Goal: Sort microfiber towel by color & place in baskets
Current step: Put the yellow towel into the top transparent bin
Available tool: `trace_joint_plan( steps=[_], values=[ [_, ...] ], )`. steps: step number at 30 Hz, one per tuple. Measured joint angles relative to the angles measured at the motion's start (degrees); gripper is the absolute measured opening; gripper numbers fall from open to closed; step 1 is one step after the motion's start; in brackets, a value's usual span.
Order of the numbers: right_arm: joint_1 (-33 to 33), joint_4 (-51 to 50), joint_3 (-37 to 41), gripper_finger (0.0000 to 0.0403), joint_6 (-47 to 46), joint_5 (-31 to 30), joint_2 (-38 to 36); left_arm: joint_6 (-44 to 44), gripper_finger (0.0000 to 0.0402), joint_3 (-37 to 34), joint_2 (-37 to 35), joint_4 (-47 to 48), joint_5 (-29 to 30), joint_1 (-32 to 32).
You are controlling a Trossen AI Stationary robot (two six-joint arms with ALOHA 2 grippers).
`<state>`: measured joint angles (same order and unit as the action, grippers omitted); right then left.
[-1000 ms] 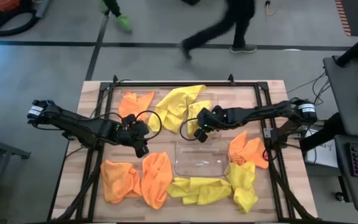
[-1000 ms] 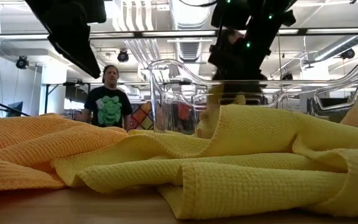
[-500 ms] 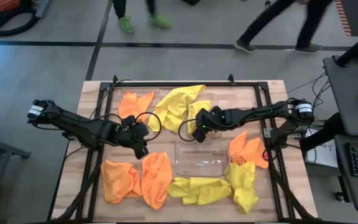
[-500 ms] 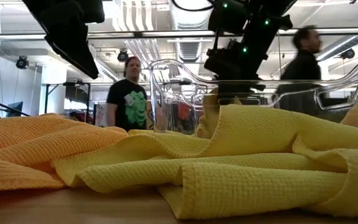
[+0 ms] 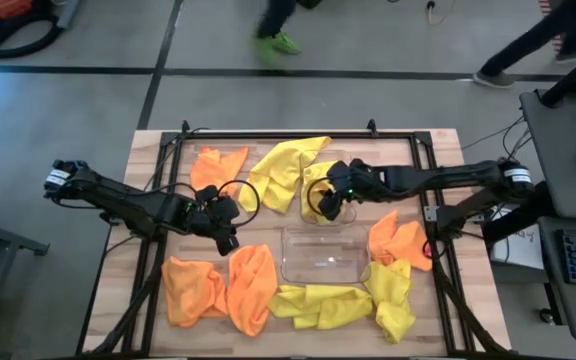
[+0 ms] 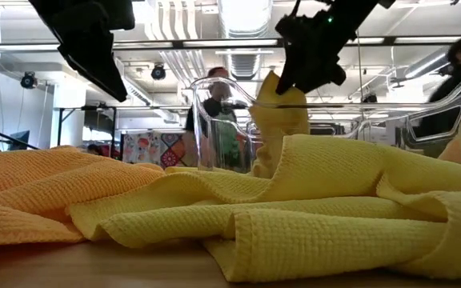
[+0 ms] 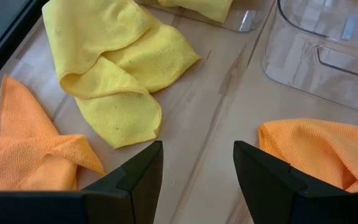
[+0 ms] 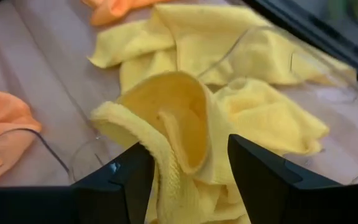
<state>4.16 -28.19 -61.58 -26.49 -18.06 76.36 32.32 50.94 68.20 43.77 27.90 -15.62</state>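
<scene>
Right gripper: its jaws stand parted over the far basket, with a bunched yellow towel rising between the 2 dark fingers; whether the fingers press the cloth cannot be told.
Yellow towel under the right gripper: in the low view it stands up as a peak inside the clear wall, just beneath the gripper.
Left gripper: jaws apart, nothing between them, hanging over bare wood left of the 2 baskets.
Left fingers: bare table shows in the gap between them.
Far basket: clear plastic, toward the far edge of the table, holding yellow cloth; a larger yellow towel lies beside its left side on the wood.
Near basket: clear plastic, just in front of the far one, showing no cloth inside.
Orange towels: 1 at the far left, 2 at the near left, 1 to the right of the near basket.
Other yellow towels: along the near edge and at the near right corner.
Room: people walk on the floor beyond the table.
</scene>
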Motion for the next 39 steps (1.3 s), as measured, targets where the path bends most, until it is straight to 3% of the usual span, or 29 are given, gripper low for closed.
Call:
trace_joint_plan(
  steps=[8, 18, 30, 39],
  values=[
    [1.53, 3.21, 0.0, 0.0163, 4.6, -0.36, 0.92, 0.0, 0.018, -0.02, 0.0, -0.02, 0.0, 0.0],
    [1.78, 3.68, 0.15, 0.0018, 3.96, -0.39, 8.53, 0.0, 0.018, -0.02, 0.0, -0.02, 0.02, 0.0],
    [2.47, 4.81, 0.22, 0.001, 3.07, 0.67, 15.91, 0.0, 0.018, -0.02, 0.0, -0.02, 0.02, 0.0],
    [3.46, 6.86, 0.13, 0.0009, 2.54, 5.14, 18.23, 0.0, 0.018, -0.02, 0.0, -0.04, 0.02, 0.0]
  ],
)
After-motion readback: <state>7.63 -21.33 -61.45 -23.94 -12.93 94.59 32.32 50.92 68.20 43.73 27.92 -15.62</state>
